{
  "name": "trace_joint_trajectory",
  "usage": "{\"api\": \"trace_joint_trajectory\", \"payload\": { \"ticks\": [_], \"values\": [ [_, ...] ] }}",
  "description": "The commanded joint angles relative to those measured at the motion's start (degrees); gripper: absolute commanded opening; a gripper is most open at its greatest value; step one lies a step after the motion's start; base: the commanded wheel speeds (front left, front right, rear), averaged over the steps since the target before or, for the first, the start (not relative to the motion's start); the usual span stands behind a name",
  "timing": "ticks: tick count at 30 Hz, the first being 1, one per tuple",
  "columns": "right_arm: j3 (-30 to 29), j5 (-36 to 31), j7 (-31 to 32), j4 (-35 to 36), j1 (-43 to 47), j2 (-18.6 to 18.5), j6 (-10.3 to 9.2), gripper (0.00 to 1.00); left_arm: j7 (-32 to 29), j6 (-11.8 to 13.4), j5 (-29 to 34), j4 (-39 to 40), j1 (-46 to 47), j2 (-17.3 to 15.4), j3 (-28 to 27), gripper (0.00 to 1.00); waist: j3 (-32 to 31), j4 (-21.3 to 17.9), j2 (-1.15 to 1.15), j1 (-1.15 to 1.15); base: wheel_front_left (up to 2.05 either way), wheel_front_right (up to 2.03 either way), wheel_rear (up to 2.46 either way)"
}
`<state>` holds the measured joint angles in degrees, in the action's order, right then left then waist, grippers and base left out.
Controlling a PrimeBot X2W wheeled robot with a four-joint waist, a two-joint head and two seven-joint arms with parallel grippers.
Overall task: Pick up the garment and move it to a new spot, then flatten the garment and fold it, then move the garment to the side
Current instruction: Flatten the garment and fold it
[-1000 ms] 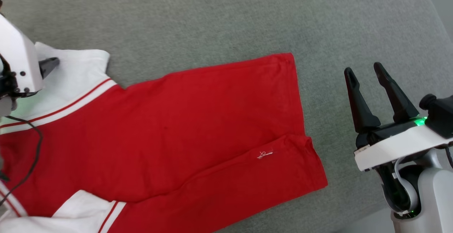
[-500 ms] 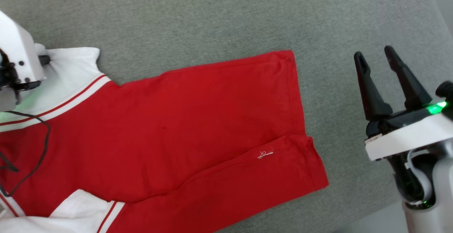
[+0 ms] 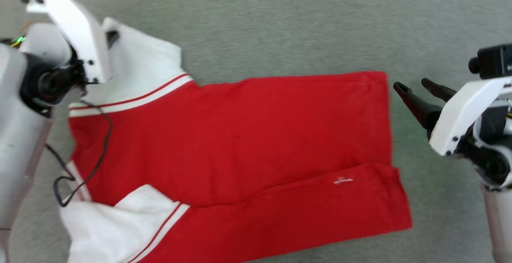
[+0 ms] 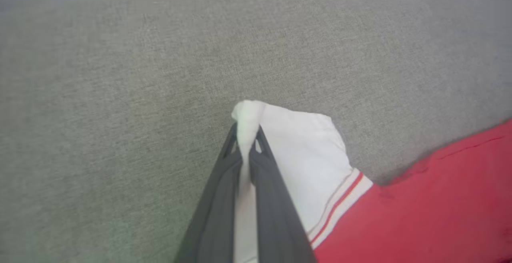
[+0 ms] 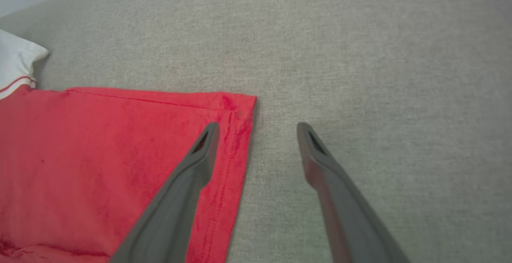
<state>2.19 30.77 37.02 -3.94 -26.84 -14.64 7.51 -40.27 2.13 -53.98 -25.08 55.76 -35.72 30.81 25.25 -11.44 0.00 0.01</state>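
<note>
Pinches the upper white sleeve tip of the jersey shirt [image 3: 240, 135] at 10 o'clock with the left gripper [image 4: 245, 143], fingers clenched on a fold of cloth, probably to pull it taut for flattening. Holds the right gripper [image 5: 258, 129] at 3 o'clock, fingers released, poised at the hem's far corner. Lies centred on the grey fabric surface [image 3: 280, 23]: red body creased lengthwise, striped sleeve seams, small white logo near the hem.

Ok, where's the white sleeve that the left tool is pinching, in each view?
Head view: white sleeve, upper left.
Left wrist view: sleeve at centre, pinched in the left tool.
Right wrist view: sleeve at far left edge.
Shared landmark: the red-white striped seam beside it.
</note>
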Motion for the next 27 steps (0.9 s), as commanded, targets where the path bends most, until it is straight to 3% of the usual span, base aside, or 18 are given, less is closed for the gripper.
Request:
{"api": "trace_joint_trajectory", "payload": {
  "ticks": [1,7,14,15,16,17,23,27],
  "values": [
    [-0.8,0.0,3.1,-1.9,-2.3,-0.5,-0.05,1.00,0.8,-0.6,0.7,0.8,1.0,1.0,0.6,0.00,-0.1,4.0,0.00,-0.01,0.00,0.00,0.00],
    [-2.6,-1.2,10.8,-8.7,-7.1,-0.1,-0.05,1.00,3.7,-2.2,1.8,3.5,2.3,3.3,1.6,0.00,1.6,8.2,0.00,-0.01,0.00,0.00,0.00],
    [-2.1,-2.5,16.7,-15.5,-8.2,1.7,-0.05,1.00,5.8,-3.0,2.3,5.4,2.0,4.2,2.1,0.00,2.9,10.1,0.00,-0.01,0.00,0.00,0.00],
    [-1.7,-2.7,17.7,-16.2,-7.9,1.8,-0.04,0.69,6.0,-3.0,2.4,5.6,1.8,4.2,2.1,0.00,2.9,10.2,0.00,-0.01,0.00,0.00,0.00],
    [-1.4,-2.6,18.5,-16.7,-7.5,2.0,-0.04,0.16,6.2,-3.1,2.4,5.7,1.8,4.3,2.2,0.00,2.9,10.3,0.00,-0.01,0.00,0.00,0.00],
    [-1.2,-2.4,18.9,-17.0,-7.5,2.0,-0.04,0.00,6.4,-3.2,2.3,5.8,1.6,4.3,2.2,0.00,2.9,10.4,0.00,-0.01,0.00,0.00,0.00],
    [-1.3,-3.0,18.5,-15.8,-9.0,0.7,-0.04,0.00,7.7,-3.5,1.8,5.0,0.6,4.3,1.8,0.00,1.6,10.4,0.00,-0.01,0.00,0.00,0.00],
    [-1.7,-3.7,13.2,-11.7,-9.1,-1.3,-0.04,0.00,10.3,-3.9,0.3,4.5,-2.6,4.0,0.7,0.00,-3.0,10.2,0.00,-0.01,0.00,0.00,0.00]
  ]
}}
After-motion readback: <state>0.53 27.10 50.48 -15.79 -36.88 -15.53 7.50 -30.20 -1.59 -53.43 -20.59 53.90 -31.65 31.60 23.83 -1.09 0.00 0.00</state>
